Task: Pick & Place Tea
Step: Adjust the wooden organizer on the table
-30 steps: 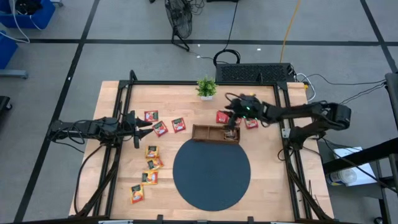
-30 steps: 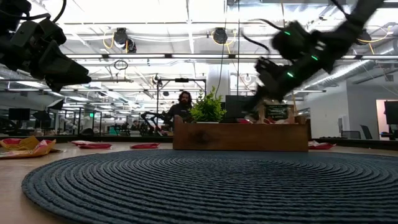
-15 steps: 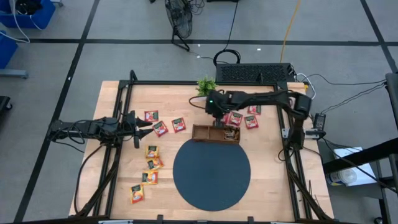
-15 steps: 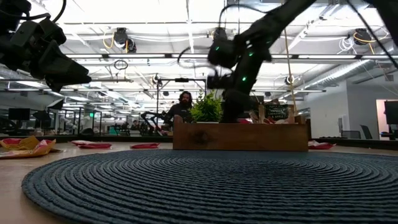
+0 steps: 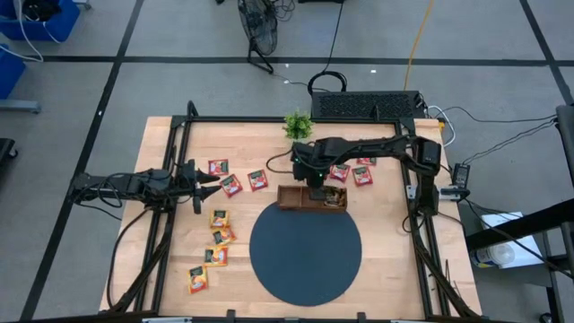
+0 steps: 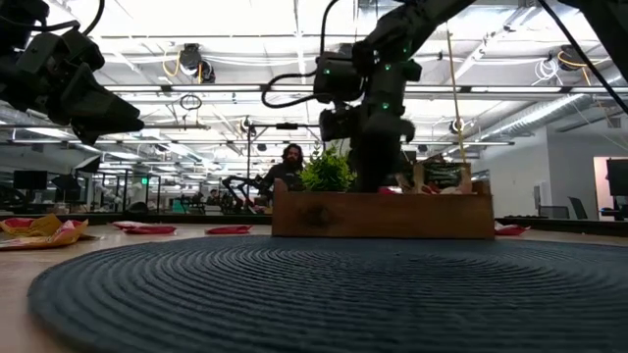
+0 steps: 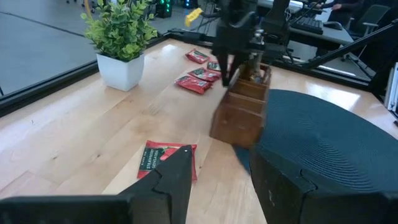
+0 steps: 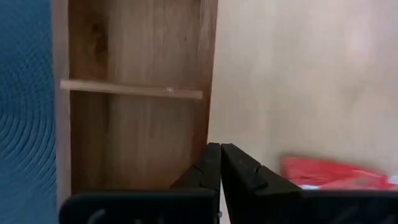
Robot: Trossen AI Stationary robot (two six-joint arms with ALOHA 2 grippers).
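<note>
pushing against the back wall of the wooden tray at frame centre, the right gripper has its fingers pressed together, empty. the left gripper waits part-open near red tea sachets on the counter. risk: pressing on could shift the tray further.

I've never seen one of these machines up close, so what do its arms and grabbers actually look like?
Both arms are dark, slim and jointed, with black cables trailing along them. The right arm shows small green lights near its wrist. The left gripper and right gripper each end in two flat, black, straight-edged fingers.
</note>
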